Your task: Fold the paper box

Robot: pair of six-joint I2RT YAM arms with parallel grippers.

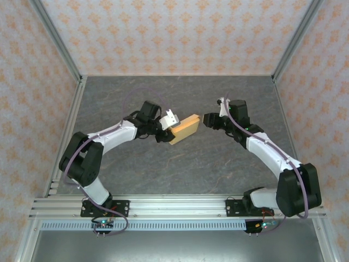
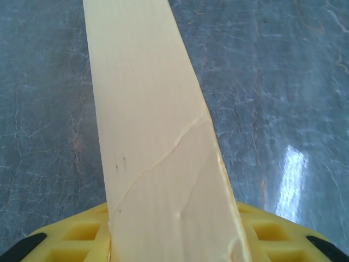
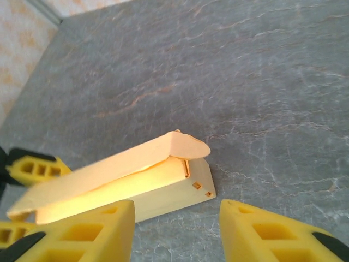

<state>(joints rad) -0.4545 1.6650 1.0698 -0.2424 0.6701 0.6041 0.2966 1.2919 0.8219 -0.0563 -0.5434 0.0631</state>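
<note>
The paper box [image 1: 184,129] is a small, flat orange-yellow box near the middle of the table. My left gripper [image 1: 165,134] is shut on its left end. In the left wrist view the paper box [image 2: 152,136] runs up from between the yellow fingers [image 2: 65,243], with a crease across its face. In the right wrist view the paper box [image 3: 136,183] lies just ahead; its top flap stands slightly raised, with a gap under it. My right gripper [image 1: 206,119] is open just off the box's right end, its gripper [image 3: 177,232] jaws apart and touching nothing.
Grey stone-patterned tabletop [image 1: 180,169] lies all around the box. Patterned walls with metal posts [image 1: 54,38] close in the back and sides. The left gripper's yellow fingers [image 3: 35,168] show at the left edge of the right wrist view.
</note>
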